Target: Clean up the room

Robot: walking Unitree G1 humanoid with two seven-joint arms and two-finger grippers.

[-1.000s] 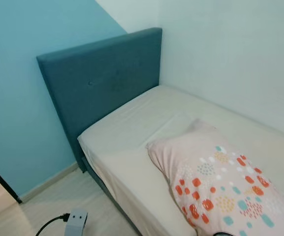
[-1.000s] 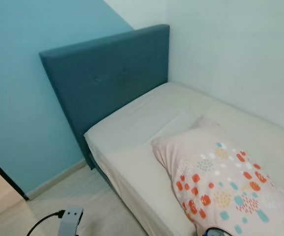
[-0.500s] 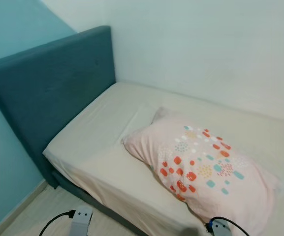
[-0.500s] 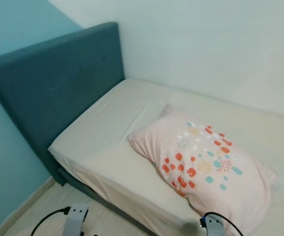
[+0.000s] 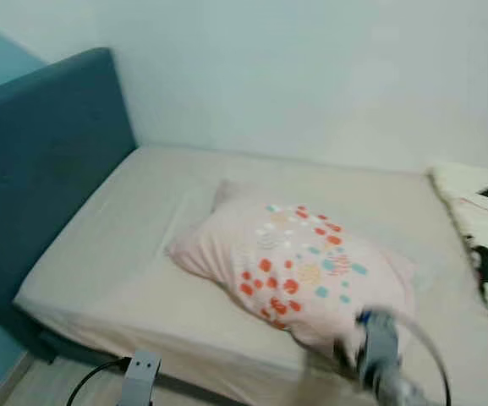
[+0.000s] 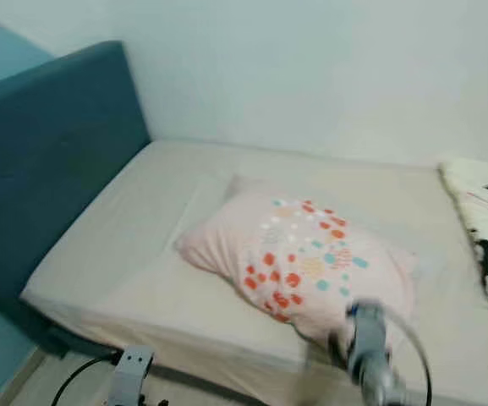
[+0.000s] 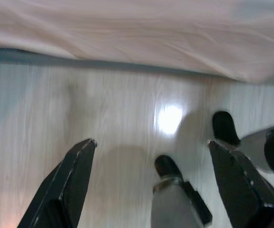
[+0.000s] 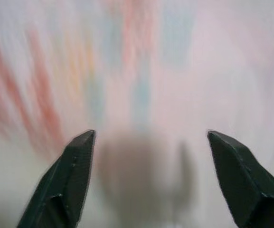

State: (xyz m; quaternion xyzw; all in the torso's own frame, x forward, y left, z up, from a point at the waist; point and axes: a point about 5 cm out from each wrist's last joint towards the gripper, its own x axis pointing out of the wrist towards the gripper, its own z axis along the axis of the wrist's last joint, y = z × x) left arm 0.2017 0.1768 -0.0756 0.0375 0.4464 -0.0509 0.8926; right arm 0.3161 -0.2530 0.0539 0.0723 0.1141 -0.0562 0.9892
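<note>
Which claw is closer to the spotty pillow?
The right claw. It hangs open just above the pillow, at its near edge. The left claw is down by the bedside, open over the floor, farther from the pillow.

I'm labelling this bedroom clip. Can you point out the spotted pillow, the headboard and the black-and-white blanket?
spotted pillow [image 5: 298, 271]: left eye view, on its dotted middle.
headboard [image 5: 41, 161]: left eye view, on its blue padded face.
black-and-white blanket [image 6: 480, 211]: right eye view, on its pale upper part.

pillow [image 5: 298, 275] soft printed cloth, sheet [image 5: 117, 262] matt fabric, headboard [image 5: 32, 161] woven upholstery, floor [image 7: 103, 123] glossy wood-look.
</note>
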